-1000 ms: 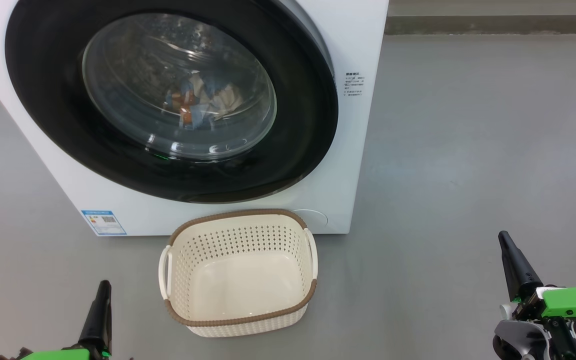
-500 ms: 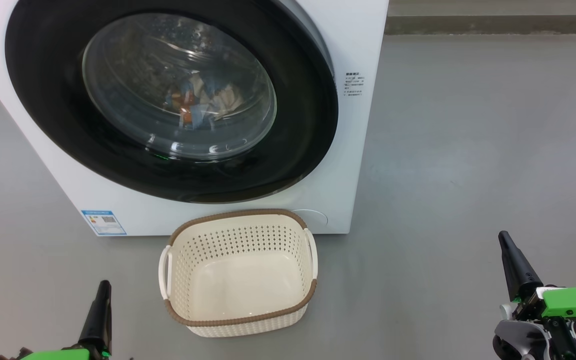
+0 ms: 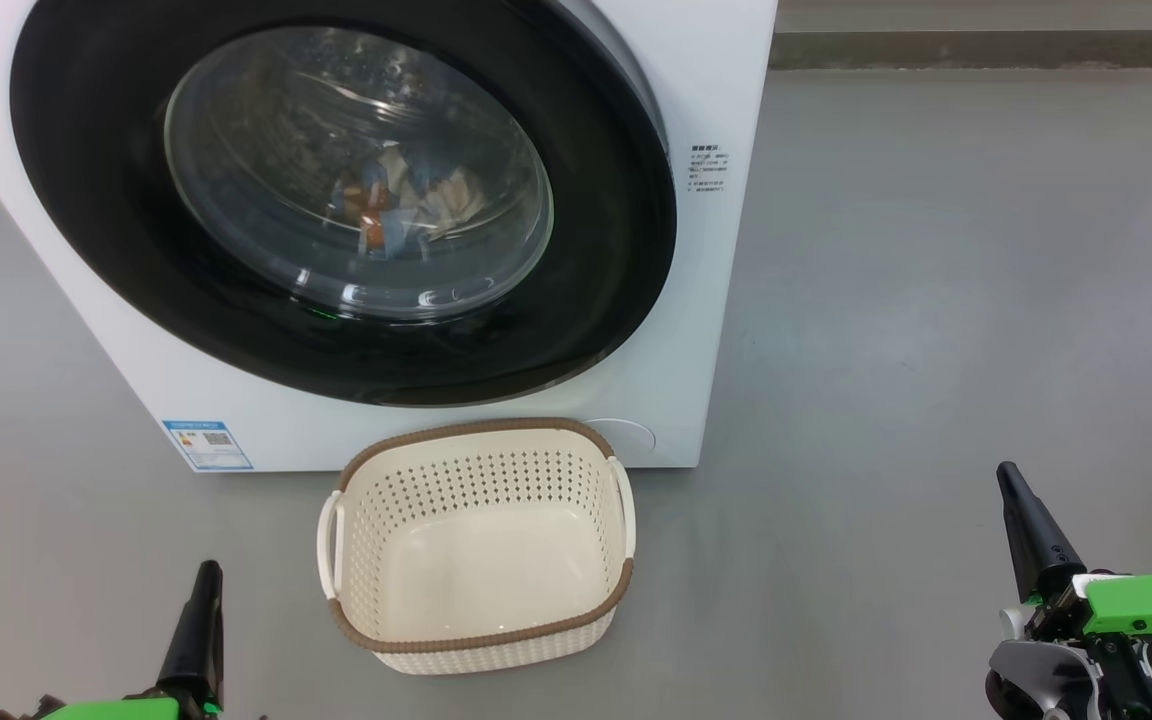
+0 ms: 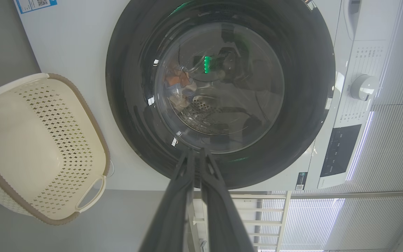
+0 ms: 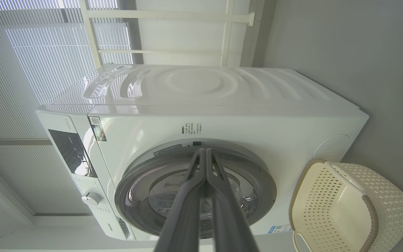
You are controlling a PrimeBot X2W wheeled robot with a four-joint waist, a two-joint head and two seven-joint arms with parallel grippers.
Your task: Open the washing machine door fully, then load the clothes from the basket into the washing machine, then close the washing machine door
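— What do we have nearest us?
— Our two grippers, low in the head view. The left gripper sits at the lower left and the right gripper at the lower right, both over the grey floor. We see each pair of dark fingers pressed together at the tips, gripping nothing. Both wrist views agree.

— And between them?
— The basket, upright on the floor and well apart from either gripper. We look straight down onto its cream bottom, and it is empty. Its far rim stands just in front of the washing machine.

— Then the machine?
— We see a white front with a small blue label low on its left side. The round black door stands slightly ajar on that front.

— Where are the clothes?
— Behind the door's window, inside the drum. We make out the clothes as a blue, orange and cream bundle. The left wrist view catches them through the glass too.
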